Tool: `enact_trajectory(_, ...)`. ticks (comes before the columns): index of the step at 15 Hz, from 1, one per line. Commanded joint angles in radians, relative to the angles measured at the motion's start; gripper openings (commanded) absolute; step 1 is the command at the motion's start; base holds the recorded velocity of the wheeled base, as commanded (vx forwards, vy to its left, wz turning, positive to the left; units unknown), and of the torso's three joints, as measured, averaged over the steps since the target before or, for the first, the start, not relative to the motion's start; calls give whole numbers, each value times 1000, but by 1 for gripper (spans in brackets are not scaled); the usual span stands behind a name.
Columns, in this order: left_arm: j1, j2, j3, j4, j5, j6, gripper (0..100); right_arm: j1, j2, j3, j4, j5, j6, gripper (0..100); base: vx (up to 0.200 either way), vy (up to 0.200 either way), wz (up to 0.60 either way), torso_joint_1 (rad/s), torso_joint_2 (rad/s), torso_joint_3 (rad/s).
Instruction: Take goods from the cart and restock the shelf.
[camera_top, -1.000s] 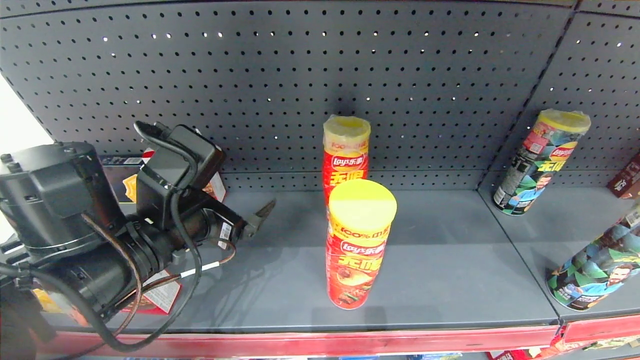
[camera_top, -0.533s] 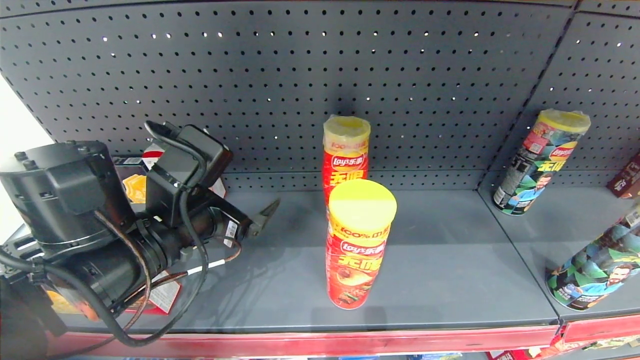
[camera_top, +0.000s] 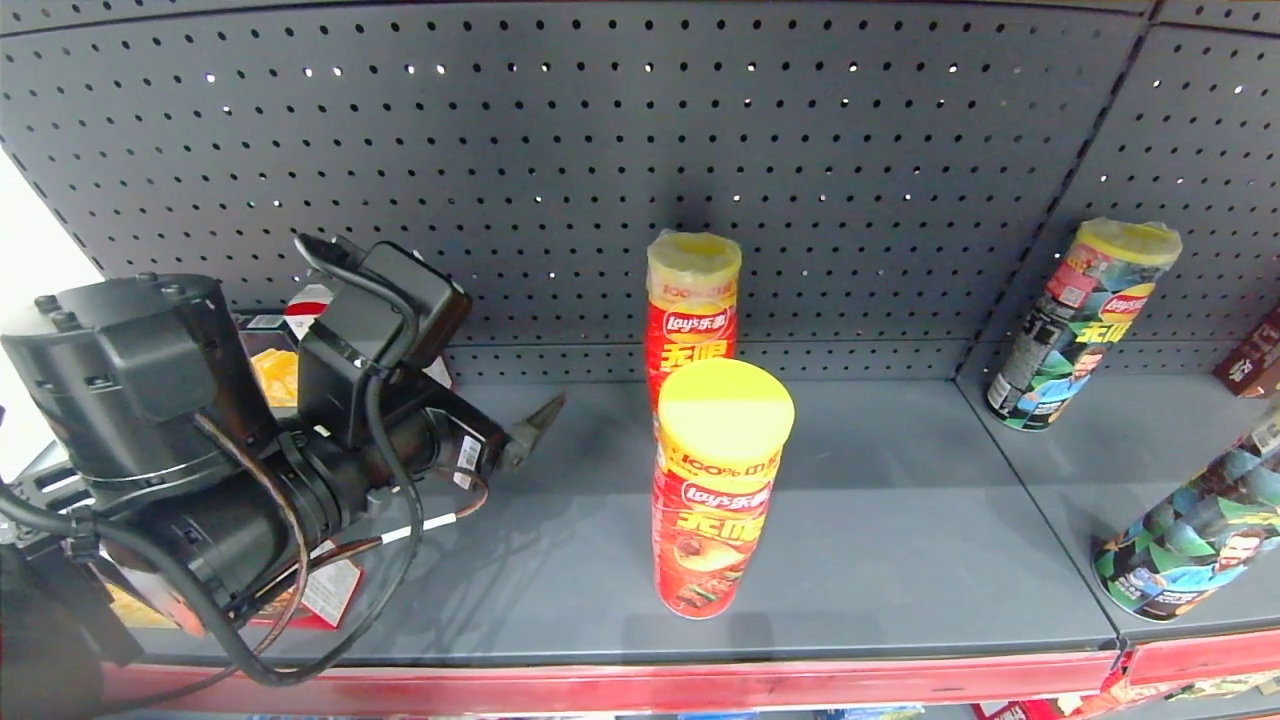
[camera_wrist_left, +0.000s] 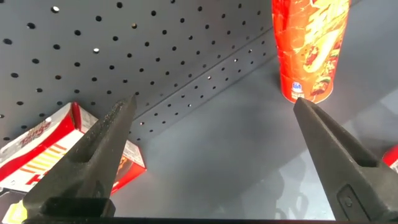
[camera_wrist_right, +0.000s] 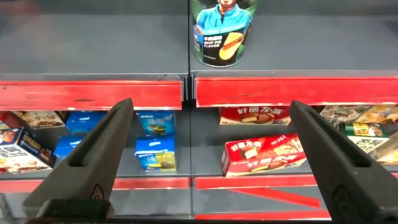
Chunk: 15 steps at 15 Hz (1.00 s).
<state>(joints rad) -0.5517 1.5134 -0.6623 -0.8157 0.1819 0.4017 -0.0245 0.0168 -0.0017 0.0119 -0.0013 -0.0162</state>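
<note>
Two red chip cans with yellow lids stand upright in the middle of the grey shelf (camera_top: 880, 520): a front can (camera_top: 720, 490) and a back can (camera_top: 692, 300) against the pegboard. My left gripper (camera_top: 530, 425) hovers low over the shelf, left of the cans and apart from them. In the left wrist view that gripper (camera_wrist_left: 212, 102) is open with nothing between its fingers, and the back can (camera_wrist_left: 308, 50) stands beyond one fingertip. My right gripper (camera_wrist_right: 211, 104) is open and holds nothing, in front of the shelf's red edge (camera_wrist_right: 93, 93), below a green can (camera_wrist_right: 224, 31).
Red snack boxes (camera_top: 300, 310) lie behind and under the left arm, one seen as a red box (camera_wrist_left: 43, 149). Two dark green cans (camera_top: 1085, 325) (camera_top: 1190, 545) stand on the right shelf bay. Lower shelves hold blue boxes (camera_wrist_right: 155, 149) and a red box (camera_wrist_right: 267, 152).
My left arm has shifted slightly to the right, bringing its gripper a little closer to the cans. The cans have not moved.
</note>
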Motion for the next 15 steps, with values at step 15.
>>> enact_trajectory(15,1,-421,173,55,-25,-50,100,6,-17,2,-4,0,2,100,0,0,0,0,0,0)
